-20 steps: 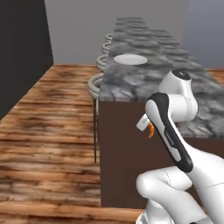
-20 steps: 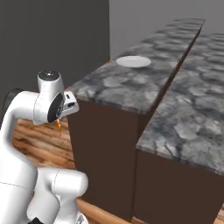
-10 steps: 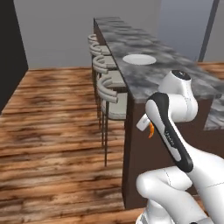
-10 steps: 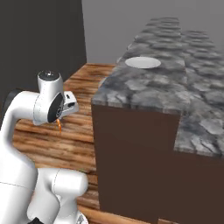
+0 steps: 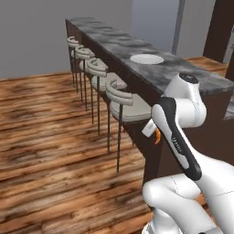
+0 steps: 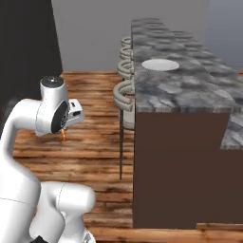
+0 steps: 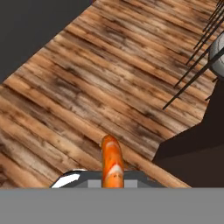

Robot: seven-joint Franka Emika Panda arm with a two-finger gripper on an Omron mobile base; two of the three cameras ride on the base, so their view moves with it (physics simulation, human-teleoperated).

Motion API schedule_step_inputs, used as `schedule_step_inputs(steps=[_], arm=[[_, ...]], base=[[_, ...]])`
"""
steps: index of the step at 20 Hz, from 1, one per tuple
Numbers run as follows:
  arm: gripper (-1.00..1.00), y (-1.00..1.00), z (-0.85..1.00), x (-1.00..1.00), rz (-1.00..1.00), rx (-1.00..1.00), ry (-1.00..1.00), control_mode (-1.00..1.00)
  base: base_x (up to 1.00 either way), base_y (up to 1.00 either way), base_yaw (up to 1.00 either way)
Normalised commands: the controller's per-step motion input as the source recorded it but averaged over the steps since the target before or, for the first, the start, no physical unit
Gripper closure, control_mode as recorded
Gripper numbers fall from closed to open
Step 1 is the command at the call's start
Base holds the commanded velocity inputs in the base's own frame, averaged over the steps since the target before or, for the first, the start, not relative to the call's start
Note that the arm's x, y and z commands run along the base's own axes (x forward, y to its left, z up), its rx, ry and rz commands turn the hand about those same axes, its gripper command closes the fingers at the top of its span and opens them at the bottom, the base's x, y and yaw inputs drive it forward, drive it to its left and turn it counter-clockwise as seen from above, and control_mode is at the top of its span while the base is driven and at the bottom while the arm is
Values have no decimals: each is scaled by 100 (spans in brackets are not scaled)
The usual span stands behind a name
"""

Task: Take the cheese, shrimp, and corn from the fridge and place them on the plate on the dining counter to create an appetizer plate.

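My gripper (image 5: 156, 135) is shut on the shrimp (image 7: 112, 161), a small orange-pink piece that hangs down from the jaws over the wooden floor. The shrimp (image 6: 63, 136) is held low beside the arm, well short of the dining counter (image 6: 186, 92). That counter is a long grey-and-white marbled top on a dark brown base. On it lies the white round plate (image 5: 146, 59), with nothing on it, also seen as the plate (image 6: 160, 64) near the counter's middle. The cheese, the corn and the fridge are out of view.
Several grey cushioned stools (image 5: 119, 98) on thin dark legs line the counter's side, the nearest stool (image 6: 124, 96) close to the counter's end. Wooden floor (image 5: 50, 132) spreads to the left. A dark panel (image 6: 23, 52) stands at the far left.
The whole picture has shifted: the base has driven and turned, so the counter's stool side and end now face me. The arm stays tucked with the shrimp in the gripper.
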Motion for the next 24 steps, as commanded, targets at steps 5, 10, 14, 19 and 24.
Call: schedule_step_inputs(steps=[5,10,14,19,24], arm=[[100,0,0,0,0,0,0,100],[100,0,0,0,0,0,0,100],[100,0,0,0,0,0,0,100],[100,0,0,0,0,0,0,100],[100,0,0,0,0,0,0,100]], base=[[37,99,-53],[45,94,-58],[49,88,-60],[46,89,-61],[31,89,-60]])
